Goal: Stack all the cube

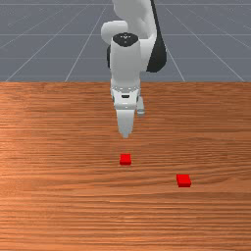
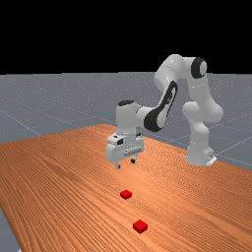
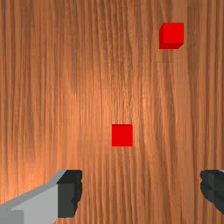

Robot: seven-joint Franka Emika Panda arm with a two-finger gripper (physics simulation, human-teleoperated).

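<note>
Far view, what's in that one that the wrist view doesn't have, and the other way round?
The far view has the arm's base and the grey floor beyond the table. The wrist view has the look straight down past the fingers' dark pads. Both share the nearer red cube and the farther red cube, apart on the wood, and the open gripper.

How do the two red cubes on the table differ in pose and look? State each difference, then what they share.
The near cube lies closer to the open jaws; the far cube lies farther from them. In the front view, the far cube sits farther right than the near cube. In the wrist view, the far cube shows clear side faces, the near cube almost only its top. Both are red and rest on the table, apart.
</note>
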